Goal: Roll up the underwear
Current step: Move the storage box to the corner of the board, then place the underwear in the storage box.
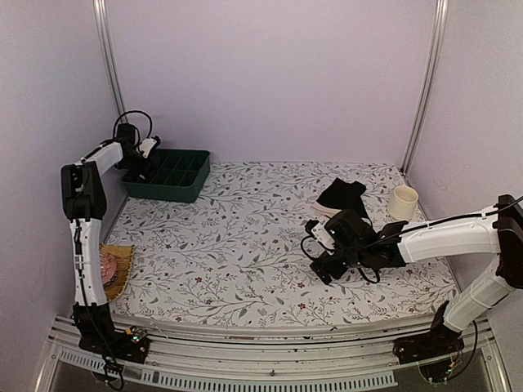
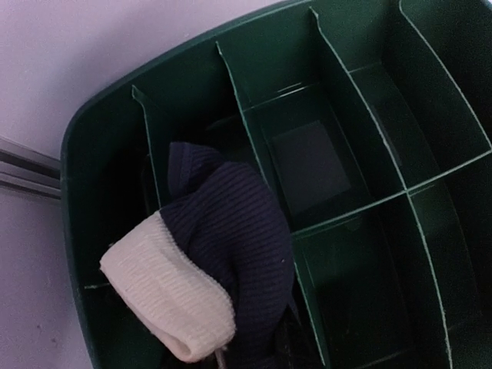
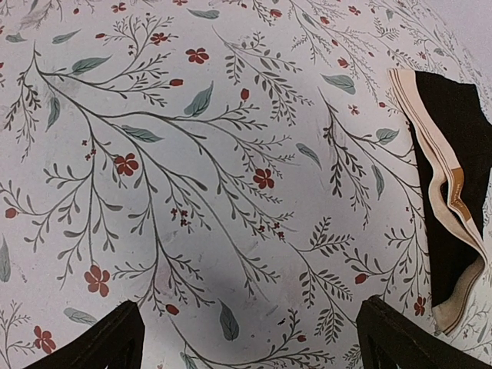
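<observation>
My left gripper hangs over the left end of the dark green compartment tray. It is shut on a rolled dark ribbed underwear with a white band, which hides the fingers and sits above the tray's dividers. A pile of black and cream-beige underwear lies at the back right of the floral cloth. It also shows at the right edge of the right wrist view. My right gripper is open and empty, low over bare cloth in front of that pile, both fingertips apart.
A white cup stands right of the underwear pile. A pink knitted ball in a yellow basket sits at the cloth's left edge by the left arm. Lilac walls close in the back and sides.
</observation>
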{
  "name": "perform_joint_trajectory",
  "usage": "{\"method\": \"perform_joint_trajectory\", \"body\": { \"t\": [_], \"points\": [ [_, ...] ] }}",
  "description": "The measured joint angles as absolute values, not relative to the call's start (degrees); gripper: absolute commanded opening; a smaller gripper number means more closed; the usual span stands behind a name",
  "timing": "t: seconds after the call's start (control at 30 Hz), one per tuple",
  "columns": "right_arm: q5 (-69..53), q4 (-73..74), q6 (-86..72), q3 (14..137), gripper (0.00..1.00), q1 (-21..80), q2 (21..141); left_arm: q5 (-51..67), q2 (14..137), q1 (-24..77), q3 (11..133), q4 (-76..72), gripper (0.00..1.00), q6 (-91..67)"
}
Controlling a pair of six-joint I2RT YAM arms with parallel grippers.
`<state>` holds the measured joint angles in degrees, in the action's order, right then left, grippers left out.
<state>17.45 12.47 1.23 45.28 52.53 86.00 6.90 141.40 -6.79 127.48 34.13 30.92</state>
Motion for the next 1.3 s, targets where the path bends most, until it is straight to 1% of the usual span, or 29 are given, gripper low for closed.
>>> {"method": "perform_joint_trajectory", "body": {
  "t": [0.17, 0.67, 0.8, 0.9, 1.0, 1.3],
  "points": [
    [17.47, 12.47, 1.26, 45.30, 0.99, 52.77, 86.00, 8.16, 139.17, -7.03, 124.81, 36.36, 0.00, 29.34],
    [17.21, 12.49, 1.32, 45.30, 0.99, 53.60, 86.00, 17.12, 118.02, -7.57, 94.28, 40.23, 0.00, 26.24],
    [17.21, 12.49, 1.32, 45.36, 0.99, 54.00, 86.00, 17.58, 112.40, -7.51, 88.77, 40.21, 0.00, 24.95],
    [17.21, 12.49, 1.32, 45.43, 0.99, 54.24, 86.00, 16.25, 109.10, -7.51, 88.23, 38.26, 0.00, 23.00],
    [17.19, 12.47, 1.32, 45.47, 0.99, 54.39, 86.04, 14.09, 108.33, -7.51, 90.72, 36.29, 0.00, 20.05],
    [17.17, 12.49, 1.34, 45.87, 0.99, 54.52, 88.16, 7.97, 114.06, -8.01, 100.03, 33.26, 0.00, 9.58]
  ]
}}
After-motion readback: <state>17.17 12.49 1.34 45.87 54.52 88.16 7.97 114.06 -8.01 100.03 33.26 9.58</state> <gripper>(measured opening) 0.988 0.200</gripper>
